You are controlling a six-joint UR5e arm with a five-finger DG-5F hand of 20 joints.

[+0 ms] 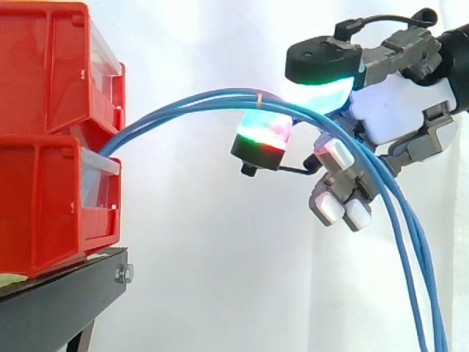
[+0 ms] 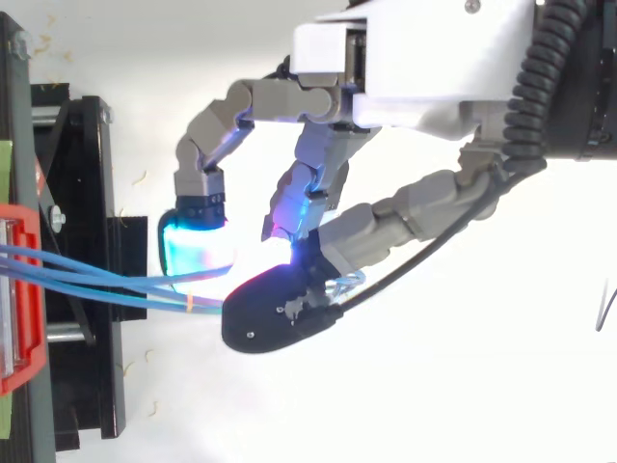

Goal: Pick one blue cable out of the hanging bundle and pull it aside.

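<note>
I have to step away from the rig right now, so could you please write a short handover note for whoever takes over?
Hand: shut on the blue cables, which are pinched between two glowing pads; the other fingers are curled below.
Things: the cables come out between the red bins on the black stand, arch through the hand, then hang down past it.
Done: bundle grasped.
Left: several strands seem to run through the grip, so I cannot tell whether one is singled out. Isolate one and pull it aside.
</note>
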